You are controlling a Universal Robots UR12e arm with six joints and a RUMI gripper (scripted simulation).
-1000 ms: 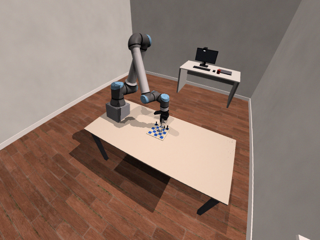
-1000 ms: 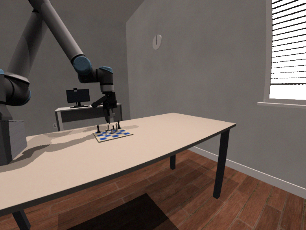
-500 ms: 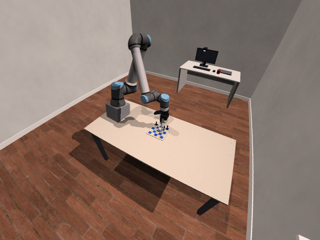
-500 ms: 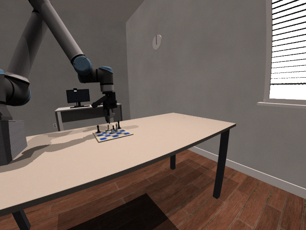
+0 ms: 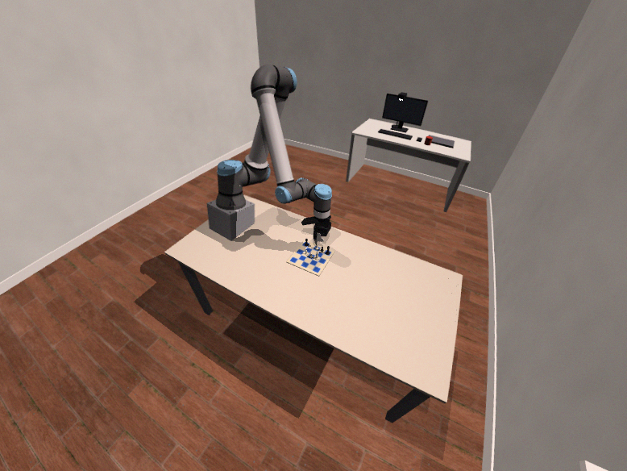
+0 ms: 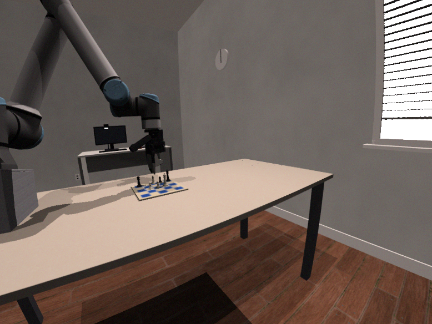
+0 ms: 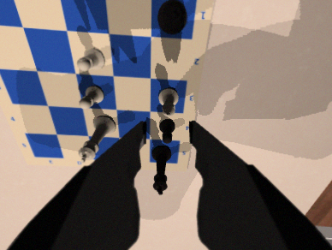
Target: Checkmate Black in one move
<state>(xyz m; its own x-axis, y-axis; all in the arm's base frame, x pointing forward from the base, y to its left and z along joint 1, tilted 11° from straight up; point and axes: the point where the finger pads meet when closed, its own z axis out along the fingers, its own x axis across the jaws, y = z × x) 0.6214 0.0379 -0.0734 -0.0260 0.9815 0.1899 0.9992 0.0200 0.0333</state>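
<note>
The small blue-and-cream chessboard [image 5: 309, 259] lies on the table, and also shows in the exterior view [image 6: 159, 189]. My gripper [image 7: 168, 122] [image 6: 152, 170] hovers above the board's far edge, fingers partly open with nothing between them. In the wrist view a black pawn [image 7: 167, 128] on rank 4 appears between the fingertips, well below them. Behind it on rank 5 stands a tall black piece [image 7: 160, 164]. A white piece [image 7: 168, 98] stands on rank 3 of the same file and a black piece [image 7: 171, 17] on rank 1. Three white pieces [image 7: 91, 60] [image 7: 91, 95] [image 7: 103, 128] stand to the left.
The arm's grey base block [image 5: 230, 218] stands at the table's far corner. A desk with a monitor [image 5: 404, 111] stands by the back wall, away from the table.
</note>
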